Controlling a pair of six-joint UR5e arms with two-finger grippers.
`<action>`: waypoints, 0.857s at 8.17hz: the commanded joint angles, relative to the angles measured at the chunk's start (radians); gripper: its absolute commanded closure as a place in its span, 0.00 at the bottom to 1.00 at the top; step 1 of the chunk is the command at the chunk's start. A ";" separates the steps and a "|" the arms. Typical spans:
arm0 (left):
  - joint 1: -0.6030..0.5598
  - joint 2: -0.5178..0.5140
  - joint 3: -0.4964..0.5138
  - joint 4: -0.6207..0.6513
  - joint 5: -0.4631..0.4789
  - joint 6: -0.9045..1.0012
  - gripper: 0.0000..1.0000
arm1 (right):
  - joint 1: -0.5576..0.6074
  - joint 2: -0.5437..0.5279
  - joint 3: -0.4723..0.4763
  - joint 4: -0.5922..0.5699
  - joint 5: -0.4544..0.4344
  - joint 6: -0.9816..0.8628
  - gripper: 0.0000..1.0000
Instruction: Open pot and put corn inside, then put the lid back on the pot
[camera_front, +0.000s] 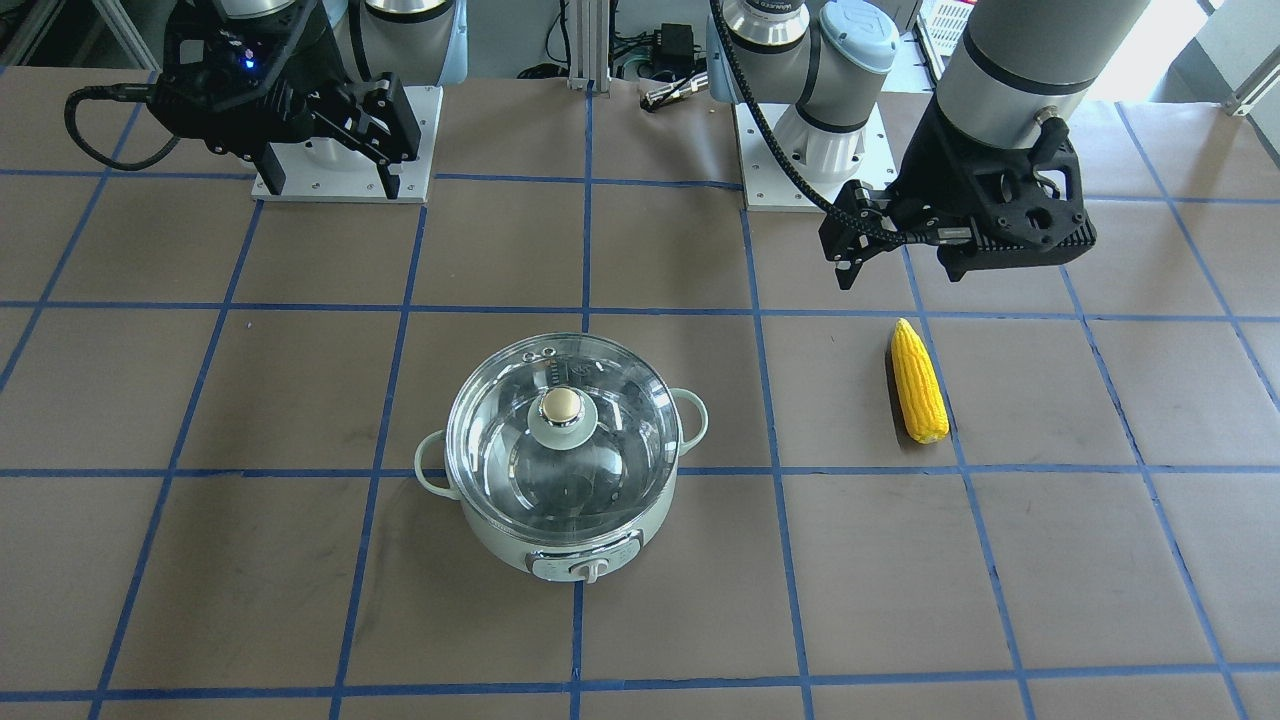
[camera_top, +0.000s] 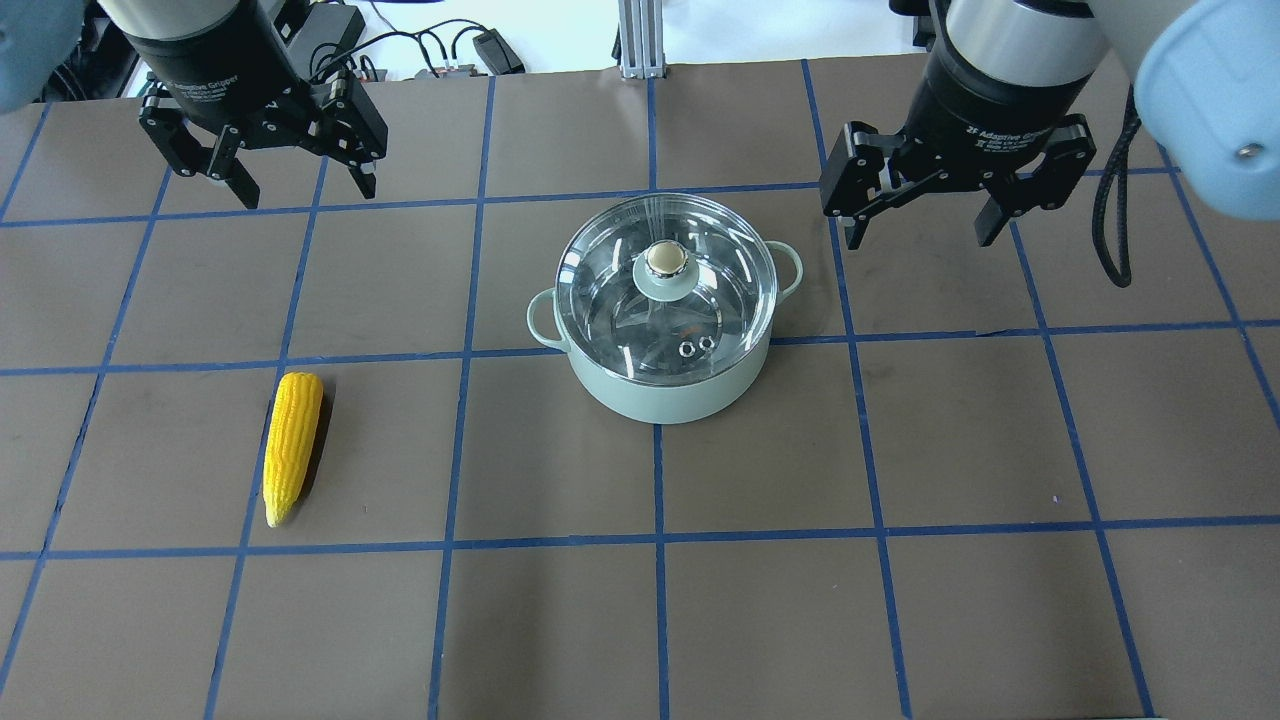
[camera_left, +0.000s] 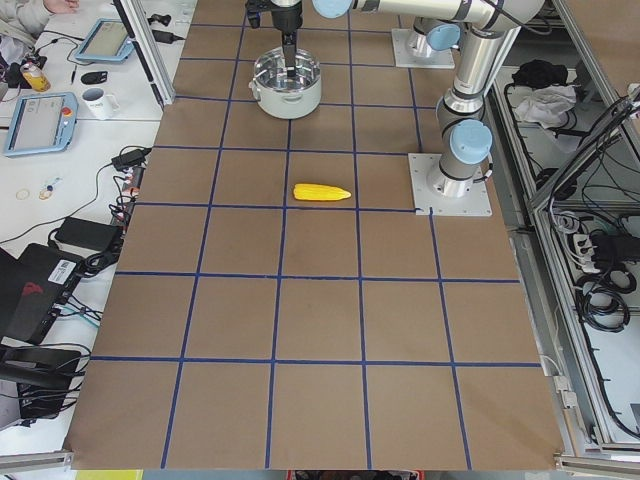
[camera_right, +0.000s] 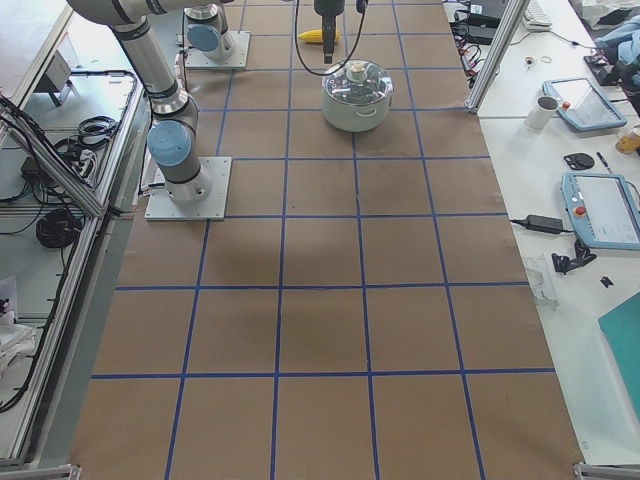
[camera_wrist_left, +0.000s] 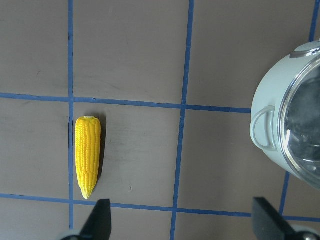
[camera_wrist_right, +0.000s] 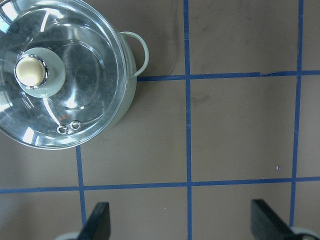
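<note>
The mint-green pot (camera_front: 560, 525) stands mid-table with its glass lid (camera_front: 610, 450) on it, the gold-beige knob (camera_front: 562, 404) at the lid's centre. The pot (camera_top: 660, 395) and lid (camera_top: 725, 290) also show in the overhead view. The yellow corn (camera_top: 291, 445) lies on the table to the pot's left, pointed end toward the robot; it also shows in the left wrist view (camera_wrist_left: 87, 155). My left gripper (camera_top: 305, 192) is open and empty, raised beyond the corn. My right gripper (camera_top: 918, 238) is open and empty, raised just right of the pot, with the lid (camera_wrist_right: 75, 85) in its wrist view.
The table is brown with a grid of blue tape lines (camera_top: 655, 480). The two arm base plates (camera_front: 345, 150) stand at the robot's edge. Cables and a power adapter (camera_front: 675, 45) lie beyond that edge. Side desks hold tablets and a mug (camera_right: 545, 105).
</note>
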 joint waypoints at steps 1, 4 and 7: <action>-0.001 0.002 0.003 -0.006 0.002 0.010 0.00 | 0.000 0.000 0.000 0.000 0.001 -0.002 0.00; 0.039 -0.001 -0.003 0.023 0.011 0.225 0.00 | 0.000 0.000 0.000 0.000 0.002 -0.002 0.00; 0.177 -0.017 -0.055 0.046 0.012 0.329 0.00 | 0.000 0.000 0.000 0.000 0.002 0.000 0.00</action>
